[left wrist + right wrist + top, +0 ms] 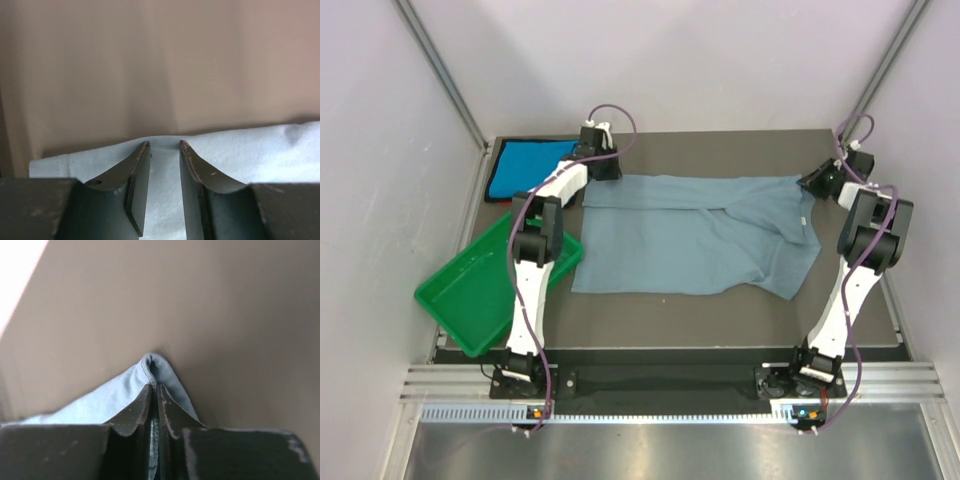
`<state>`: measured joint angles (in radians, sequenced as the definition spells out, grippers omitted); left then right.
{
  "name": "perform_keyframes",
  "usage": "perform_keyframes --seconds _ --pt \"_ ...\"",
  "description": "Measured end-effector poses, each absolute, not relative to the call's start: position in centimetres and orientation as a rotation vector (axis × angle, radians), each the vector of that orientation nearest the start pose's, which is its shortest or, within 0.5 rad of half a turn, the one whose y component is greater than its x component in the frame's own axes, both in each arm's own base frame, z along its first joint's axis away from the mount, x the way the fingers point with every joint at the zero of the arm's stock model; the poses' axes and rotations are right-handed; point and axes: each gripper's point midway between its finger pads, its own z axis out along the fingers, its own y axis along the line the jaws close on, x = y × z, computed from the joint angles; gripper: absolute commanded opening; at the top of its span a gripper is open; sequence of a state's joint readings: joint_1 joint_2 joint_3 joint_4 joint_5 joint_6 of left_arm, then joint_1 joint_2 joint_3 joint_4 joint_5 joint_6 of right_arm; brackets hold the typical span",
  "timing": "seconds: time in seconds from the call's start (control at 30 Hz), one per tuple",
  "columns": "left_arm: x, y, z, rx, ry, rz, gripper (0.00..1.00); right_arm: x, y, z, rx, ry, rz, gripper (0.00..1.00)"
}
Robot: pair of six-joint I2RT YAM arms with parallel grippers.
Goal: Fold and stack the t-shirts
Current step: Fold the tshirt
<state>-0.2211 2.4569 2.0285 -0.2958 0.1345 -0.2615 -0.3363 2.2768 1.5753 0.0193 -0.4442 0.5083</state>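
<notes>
Right fingers [135, 412] clamp the grey-blue t-shirt [680, 240] corner; left fingers [197, 170] apart, seemingly straddling its partly hidden hem

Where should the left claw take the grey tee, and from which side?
The tee by its far edge near the left corner, from above, jaws astride it. It lies flat, so only an edge can be pinched; the right claw is shut on the far right corner, so a matching grip would likely lift it evenly.
</notes>
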Motion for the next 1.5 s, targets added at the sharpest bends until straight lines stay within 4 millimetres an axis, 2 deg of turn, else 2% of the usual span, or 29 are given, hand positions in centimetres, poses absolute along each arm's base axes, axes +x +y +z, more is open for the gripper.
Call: perform_keyframes --seconds 0.07,0.27,0.37,0.57,0.73,0.77,0.87,0.9,1.0,1.13,1.23,1.43,1.47,1.5 --pt "61.0 -17.1 4.0 0.013 2.316 -0.389 0.36 56.9 -10.1 3.2 0.733 2.074 0.603 0.01" --pt "62.3 -16.3 4.0 -0.066 2.301 -0.322 0.37 58.4 -10.6 4.2 0.800 1.925 0.634 0.00" --pt "63.2 -15.7 3.9 -0.112 2.284 -0.284 0.38 59.8 -10.9 4.9 0.812 1.862 0.656 0.00" --pt "64.5 -15.5 4.0 -0.145 2.242 -0.280 0.41 64.0 -11.6 5.6 0.807 1.783 0.684 0.00" --pt "65.7 -15.3 4.1 -0.150 2.204 -0.263 0.42 64.5 -11.8 5.5 0.849 1.763 0.690 0.00" --pt "65.8 -15.3 4.1 -0.148 2.199 -0.259 0.42 64.6 -11.8 5.5 0.852 1.761 0.692 0.01" --pt "65.9 -15.2 4.1 -0.136 2.195 -0.249 0.43 64.5 -11.8 5.4 0.863 1.764 0.695 0.17" --pt "65.9 -15.1 4.1 -0.129 2.197 -0.244 0.44 64.4 -11.8 5.3 0.869 1.770 0.694 0.24" --pt "65.6 -15.0 4.3 -0.107 2.207 -0.230 0.46 64.1 -11.8 4.7 0.883 1.818 0.678 0.36" --pt "64.2 -14.6 4.8 -0.076 2.262 -0.201 0.47 63.3 -12.2 5.7 0.883 1.897 0.607 0.43" --pt "62.7 -14.4 6.3 -0.056 2.290 -0.195 0.46 61.5 -12.5 7.6 0.902 1.956 0.527 0.46" --pt "58.8 -15.8 10.6 0.005 2.308 -0.277 0.43 56.5 -12.5 14.1 0.911 1.990 0.391 0.51" --pt "57.9 -16.4 10.9 0.020 2.315 -0.306 0.42 55.4 -12.3 15.0 0.906 1.987 0.374 0.53" --pt "57.1 -17.1 11.1 0.032 2.325 -0.335 0.42 54.3 -11.9 15.5 0.901 1.992 0.368 0.62"
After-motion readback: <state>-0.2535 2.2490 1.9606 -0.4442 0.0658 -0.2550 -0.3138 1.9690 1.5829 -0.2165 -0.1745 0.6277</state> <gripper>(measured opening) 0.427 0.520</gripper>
